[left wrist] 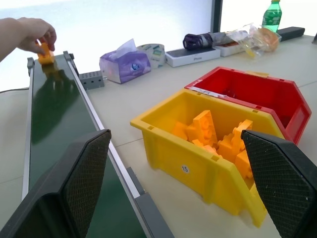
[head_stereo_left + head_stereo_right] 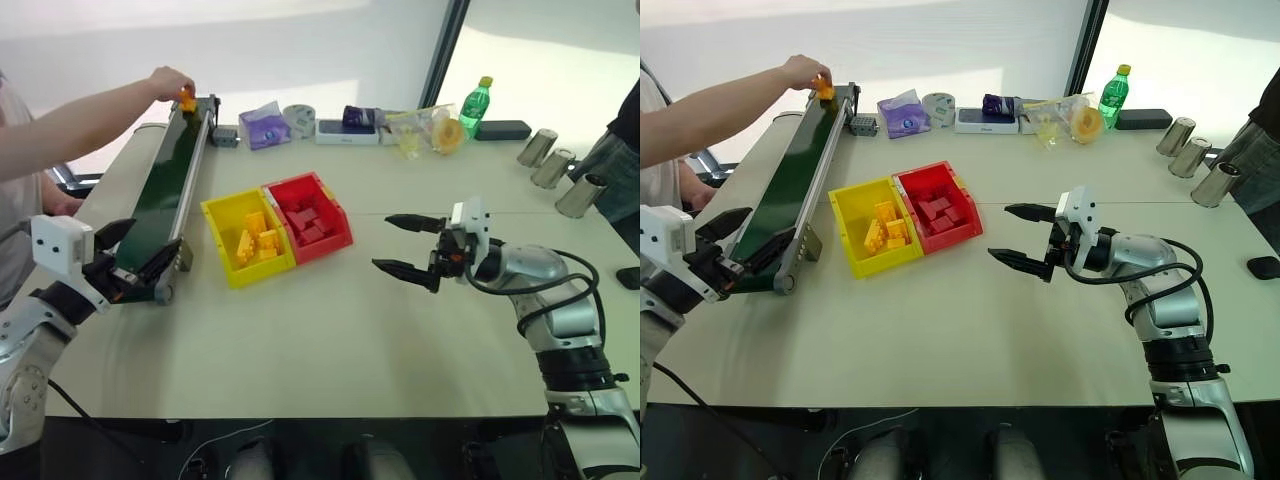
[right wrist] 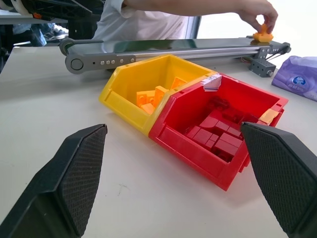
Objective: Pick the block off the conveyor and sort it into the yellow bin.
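Observation:
The yellow-orange block (image 2: 187, 100) sits at the far end of the dark green conveyor (image 2: 170, 180), pinched by a person's hand (image 2: 168, 82). Beside the belt's near half stands the yellow bin (image 2: 255, 272), holding several yellow-orange bricks. My left gripper (image 2: 125, 255) is open at the conveyor's near end, with nothing between its fingers; the left wrist view looks along the belt and the yellow bin (image 1: 198, 158). My right gripper (image 2: 382, 242) hovers open and empty over the table, right of the bins.
A red bin (image 2: 340, 215) of dark red bricks touches the yellow bin's right side. Along the table's far edge lie a purple tissue pack (image 2: 264, 127), a tape roll, a box, a green bottle (image 2: 475, 104) and metal cups (image 2: 552, 168). Another person stands far right.

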You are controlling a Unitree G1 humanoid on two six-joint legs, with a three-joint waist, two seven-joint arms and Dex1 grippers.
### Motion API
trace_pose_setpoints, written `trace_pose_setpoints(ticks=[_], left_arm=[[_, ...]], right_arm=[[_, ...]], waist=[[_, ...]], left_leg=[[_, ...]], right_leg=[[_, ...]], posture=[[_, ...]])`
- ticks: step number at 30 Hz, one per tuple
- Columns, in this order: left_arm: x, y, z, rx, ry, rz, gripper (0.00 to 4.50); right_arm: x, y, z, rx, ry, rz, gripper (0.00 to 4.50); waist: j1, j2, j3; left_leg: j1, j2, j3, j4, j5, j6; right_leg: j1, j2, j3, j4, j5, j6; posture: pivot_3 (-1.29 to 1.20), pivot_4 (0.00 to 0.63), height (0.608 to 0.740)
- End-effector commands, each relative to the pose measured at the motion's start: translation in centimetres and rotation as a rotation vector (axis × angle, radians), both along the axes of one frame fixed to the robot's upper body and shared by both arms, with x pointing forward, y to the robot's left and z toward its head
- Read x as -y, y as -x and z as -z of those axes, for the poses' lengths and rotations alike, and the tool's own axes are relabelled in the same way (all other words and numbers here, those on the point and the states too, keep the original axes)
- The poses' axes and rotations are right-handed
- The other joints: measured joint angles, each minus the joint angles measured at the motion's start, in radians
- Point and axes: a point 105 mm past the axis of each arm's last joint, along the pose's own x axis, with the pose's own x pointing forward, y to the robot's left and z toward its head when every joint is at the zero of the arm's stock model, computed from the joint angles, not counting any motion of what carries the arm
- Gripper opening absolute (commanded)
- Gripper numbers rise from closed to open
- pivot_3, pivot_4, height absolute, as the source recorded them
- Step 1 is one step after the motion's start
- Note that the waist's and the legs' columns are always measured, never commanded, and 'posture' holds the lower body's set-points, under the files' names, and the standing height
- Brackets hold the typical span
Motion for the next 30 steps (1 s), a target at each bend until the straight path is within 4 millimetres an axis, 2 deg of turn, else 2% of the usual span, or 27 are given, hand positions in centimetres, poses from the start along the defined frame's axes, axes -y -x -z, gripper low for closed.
trace_pose_setpoints(ticks=[1,17,24,30], left_arm=[[-0.3,0.0,-1.1,0.044,-0.021,-0.023,4.44],[-0.6,0.6,-1.1,0.083,-0.015,-0.054,4.44],[-2.7,1.9,-1.9,0.21,0.028,-0.294,4.44],[-3.7,4.9,-0.3,0.274,0.026,-0.513,4.44]], right_arm=[[0.3,0.2,-0.7,0.036,-0.004,0.004,4.5],[0.1,0.2,-0.8,0.032,-0.002,-0.003,4.5],[0.0,0.3,-1.0,0.032,-0.004,-0.005,4.5],[0.0,0.3,-0.9,0.031,-0.004,-0.007,4.5]], waist=[[0.0,0.0,0.0],[0.0,0.0,0.0],[0.0,0.0,0.0],[-0.001,0.0,0.0]], left_leg=[[0.0,0.0,0.0,0.0,0.0,0.0],[0.0,0.0,0.0,0.0,0.0,0.0],[0.0,0.0,0.0,0.0,0.0,0.0],[0.0,0.0,0.0,0.0,0.0,0.0]], right_leg=[[0.0,0.0,0.0,0.0,0.0,0.0],[0.0,0.0,0.0,0.0,0.0,0.0],[0.0,0.0,0.0,0.0,0.0,0.0],[0.0,0.0,0.0,0.0,0.0,0.0]], posture=[[0.0,0.15,0.74],[0.0,0.15,0.74],[0.0,0.15,0.74],[0.0,0.15,0.74]])
